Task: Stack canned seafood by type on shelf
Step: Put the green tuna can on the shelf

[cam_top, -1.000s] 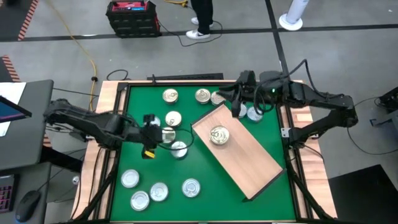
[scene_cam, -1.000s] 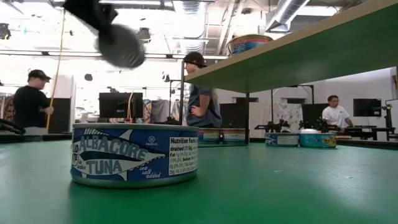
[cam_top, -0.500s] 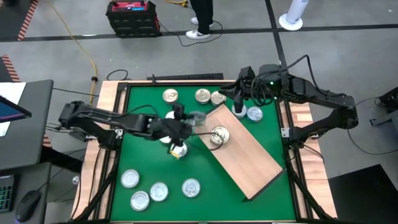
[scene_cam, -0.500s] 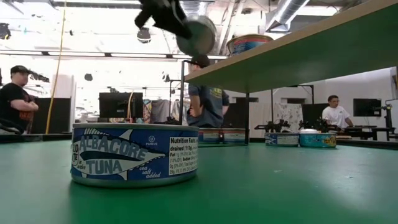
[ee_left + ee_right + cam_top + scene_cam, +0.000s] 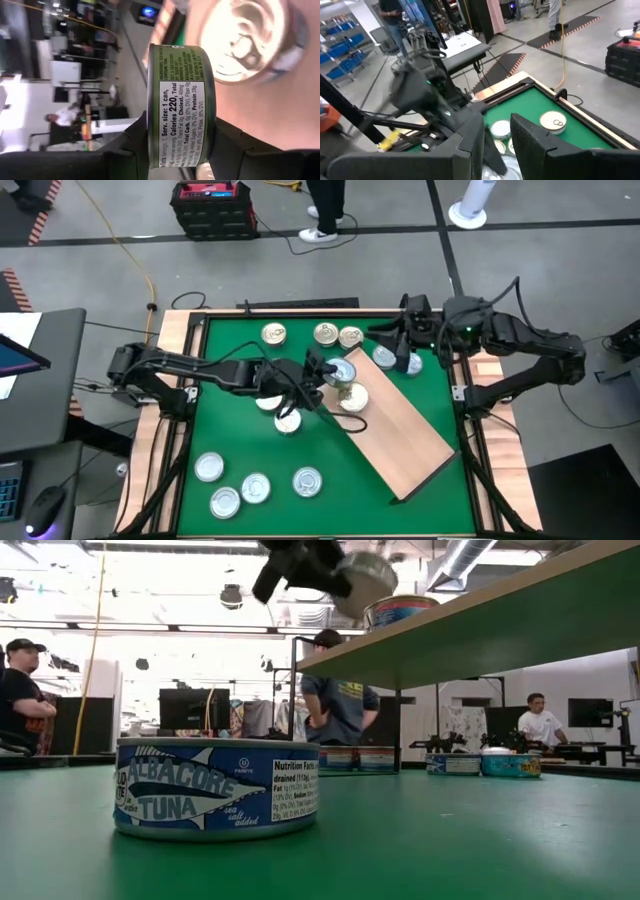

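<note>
My left gripper (image 5: 328,375) reaches from the table's left and is shut on a green-labelled can (image 5: 181,105). It holds the can over the left end of the light-wood shelf (image 5: 405,430), just above a gold-lidded can (image 5: 350,396) that stands on the shelf. Several more cans lie lid-up on the green mat: three at the far edge (image 5: 325,333) and several near the front left (image 5: 256,488). A blue albacore tuna can (image 5: 215,788) stands close up at the left of the low view. My right gripper (image 5: 402,348) hovers open above two cans (image 5: 410,363) at the far right. My left gripper pinches the can across its height, one finger on each flat face, by the rim (image 5: 152,142) nearest the wrist. The fingers come almost level from the table's left. The can is lifted clear and tipped on edge, its label wall (image 5: 182,125) toward the wrist camera.
The shelf lies slantwise from the mat's middle to its near right. Wooden slats (image 5: 170,470) rim the mat. Two cans (image 5: 287,420) sit under the left arm. People stand in the room beyond the table (image 5: 335,705).
My left gripper has carried the can toward the table's right, from over the mat's left-centre to over the shelf's left end. It rolled on the way, so the can now stands tipped on edge. My right gripper has drifted a little toward the right edge.
</note>
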Controlling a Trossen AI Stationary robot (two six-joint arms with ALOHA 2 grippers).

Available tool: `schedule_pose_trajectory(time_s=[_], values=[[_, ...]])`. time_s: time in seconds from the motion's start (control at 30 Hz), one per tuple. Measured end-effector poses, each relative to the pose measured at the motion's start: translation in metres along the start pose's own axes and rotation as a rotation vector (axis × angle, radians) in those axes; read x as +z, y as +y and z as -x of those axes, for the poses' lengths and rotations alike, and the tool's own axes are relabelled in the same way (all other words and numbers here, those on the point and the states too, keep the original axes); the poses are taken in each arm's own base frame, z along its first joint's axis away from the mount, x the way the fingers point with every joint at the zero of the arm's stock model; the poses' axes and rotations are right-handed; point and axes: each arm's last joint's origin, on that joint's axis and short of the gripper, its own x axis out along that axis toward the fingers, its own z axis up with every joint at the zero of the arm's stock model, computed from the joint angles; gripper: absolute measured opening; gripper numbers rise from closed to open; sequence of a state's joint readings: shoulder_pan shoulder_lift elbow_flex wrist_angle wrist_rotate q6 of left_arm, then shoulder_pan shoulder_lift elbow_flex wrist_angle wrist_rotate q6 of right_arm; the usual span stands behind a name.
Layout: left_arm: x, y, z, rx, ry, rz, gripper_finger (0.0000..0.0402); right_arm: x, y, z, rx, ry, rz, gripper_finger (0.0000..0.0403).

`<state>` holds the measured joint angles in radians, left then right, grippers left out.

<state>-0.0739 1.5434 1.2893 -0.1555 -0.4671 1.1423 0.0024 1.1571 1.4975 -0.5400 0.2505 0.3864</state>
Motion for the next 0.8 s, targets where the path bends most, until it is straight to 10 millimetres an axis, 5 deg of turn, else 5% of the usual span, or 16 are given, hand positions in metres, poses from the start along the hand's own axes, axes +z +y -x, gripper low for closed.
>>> schedule_pose_trajectory(time_s=[0.17,0.47,0.8], values=[[-0.011,-0.009,-0.019,-0.022,0.105,-0.073,0.0144,-0.003,0.006,0.002,0.02,0.006,-0.003,0.0122],[0.001,-0.025,-0.034,-0.063,0.007,-0.157,0.0143,-0.004,0.009,0.003,0.034,0.01,-0.009,0.0122],[0.014,-0.023,-0.032,-0.035,-0.117,-0.102,0.0144,-0.002,0.009,0.006,0.037,0.002,-0.01,0.0122]])
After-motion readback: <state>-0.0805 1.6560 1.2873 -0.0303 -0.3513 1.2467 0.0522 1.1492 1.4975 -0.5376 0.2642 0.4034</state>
